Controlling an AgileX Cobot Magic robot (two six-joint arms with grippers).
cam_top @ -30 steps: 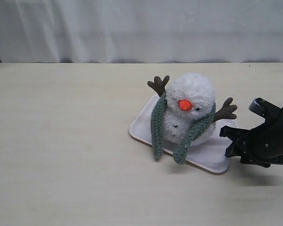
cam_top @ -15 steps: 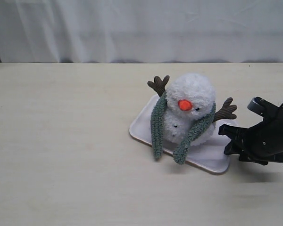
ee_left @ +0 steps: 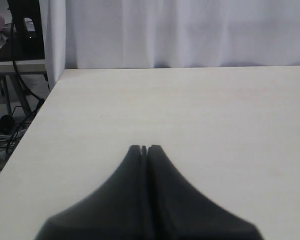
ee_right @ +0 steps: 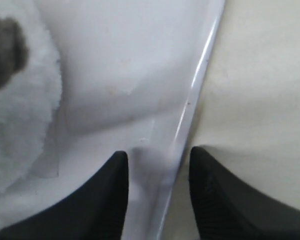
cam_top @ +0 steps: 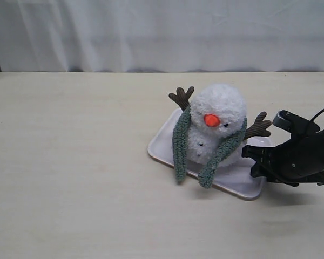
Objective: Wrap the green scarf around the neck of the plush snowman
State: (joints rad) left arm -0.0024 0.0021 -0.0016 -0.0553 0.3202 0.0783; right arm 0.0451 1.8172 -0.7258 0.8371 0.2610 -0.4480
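R gripper [cam_top: 249, 162] shifted twd tray [cam_top: 161, 144], jaws apart astride rim.

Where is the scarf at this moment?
Exterior view, right of centre: the scarf drapes over the snowman's shoulders, both ends hanging down its front to the tray's near edge.

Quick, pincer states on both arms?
Left pincer: closed, empty.
Right pincer: open, straddling the tray rim, gripping nothing.

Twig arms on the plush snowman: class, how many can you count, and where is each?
2. One twig arm rises beside the plush snowman's head on the exterior view's left, above the green scarf; the other juts right, toward the right gripper. None looks hidden.
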